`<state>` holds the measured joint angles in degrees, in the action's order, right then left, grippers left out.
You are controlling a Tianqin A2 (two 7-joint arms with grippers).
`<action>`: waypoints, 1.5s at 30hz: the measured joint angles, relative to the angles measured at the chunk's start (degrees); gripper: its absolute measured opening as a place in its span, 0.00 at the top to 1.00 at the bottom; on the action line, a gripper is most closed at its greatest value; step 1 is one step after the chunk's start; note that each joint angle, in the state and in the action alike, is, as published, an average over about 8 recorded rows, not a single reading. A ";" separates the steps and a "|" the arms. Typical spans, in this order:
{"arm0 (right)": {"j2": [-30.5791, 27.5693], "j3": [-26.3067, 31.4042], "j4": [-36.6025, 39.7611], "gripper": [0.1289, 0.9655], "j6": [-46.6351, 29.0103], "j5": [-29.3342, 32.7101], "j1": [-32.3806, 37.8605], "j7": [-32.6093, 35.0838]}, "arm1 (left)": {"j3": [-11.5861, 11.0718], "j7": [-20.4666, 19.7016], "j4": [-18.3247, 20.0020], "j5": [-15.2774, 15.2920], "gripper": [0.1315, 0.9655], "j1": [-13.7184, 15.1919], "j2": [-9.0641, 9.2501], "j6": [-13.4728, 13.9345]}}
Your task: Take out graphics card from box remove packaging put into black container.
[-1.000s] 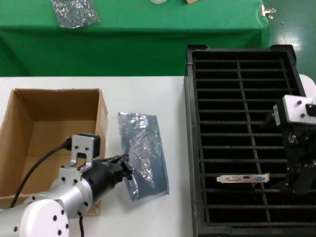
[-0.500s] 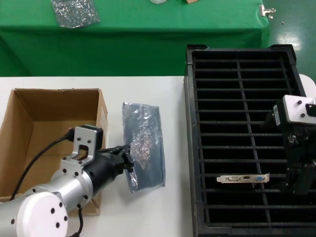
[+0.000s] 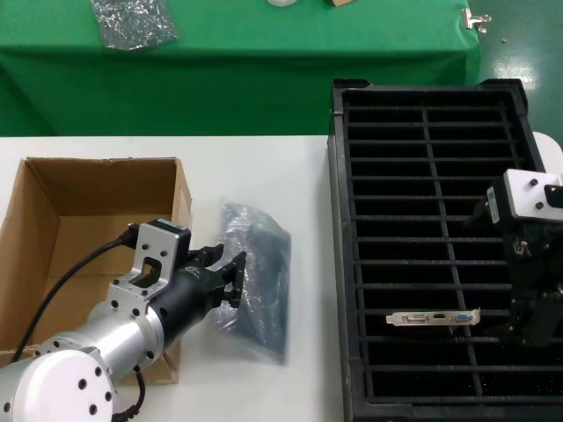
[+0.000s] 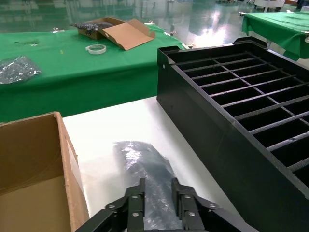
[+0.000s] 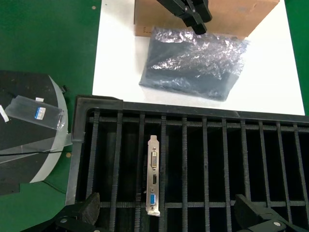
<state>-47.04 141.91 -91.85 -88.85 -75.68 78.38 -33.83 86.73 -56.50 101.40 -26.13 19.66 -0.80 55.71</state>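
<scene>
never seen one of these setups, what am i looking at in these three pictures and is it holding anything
This is a two-armed robot at a table. One picture comes from a camera on its head, looking down; the other two come from cameras on its wrists.

On the white table sit a brown box, open and empty as far as shown, a shiny plastic bag tilted up, and a big black tray of narrow slots. A graphics card already stands in one slot.

The left claw is at the bag's edge with its fingers apart, one on each side, not gripping it. The right claw hangs open over the tray above the card and holds nothing.

Behind is a green table with another silvery bag.
</scene>
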 joint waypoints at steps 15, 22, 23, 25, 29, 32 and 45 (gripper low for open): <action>0.00 0.00 0.00 0.00 0.00 0.00 0.00 0.00 | -0.01 0.11 0.07 -0.04 0.63 -0.02 -0.01 0.01; 0.53 -0.87 0.00 0.00 1.55 -0.48 -1.39 0.57 | 0.07 1.08 -0.10 -1.38 0.43 -0.38 -0.30 -0.96; 0.74 -1.23 0.00 0.00 2.19 -0.68 -1.96 0.81 | 0.11 1.49 -0.16 -1.93 0.40 -0.52 -0.42 -1.36; 1.29 -2.15 0.00 0.00 3.81 -1.18 -3.39 1.43 | 0.20 2.51 -0.34 -3.33 0.37 -0.88 -0.72 -2.37; 2.59 -4.36 0.01 0.00 7.70 -2.38 -6.80 2.92 | 0.42 4.98 -0.77 -6.70 0.27 -1.72 -1.43 -4.81; 3.71 -6.24 0.02 0.00 11.03 -3.41 -9.74 4.19 | 0.61 7.10 -1.14 -9.59 0.19 -2.46 -2.04 -6.90; 8.86 -14.91 0.05 0.00 26.31 -8.14 -23.26 10.01 | 1.46 16.83 -2.83 -22.86 0.04 -5.85 -4.87 -16.51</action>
<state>-38.18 127.00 -91.80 -62.54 -83.83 55.12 -23.81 88.19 -39.67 98.56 -48.99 13.81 -5.67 39.19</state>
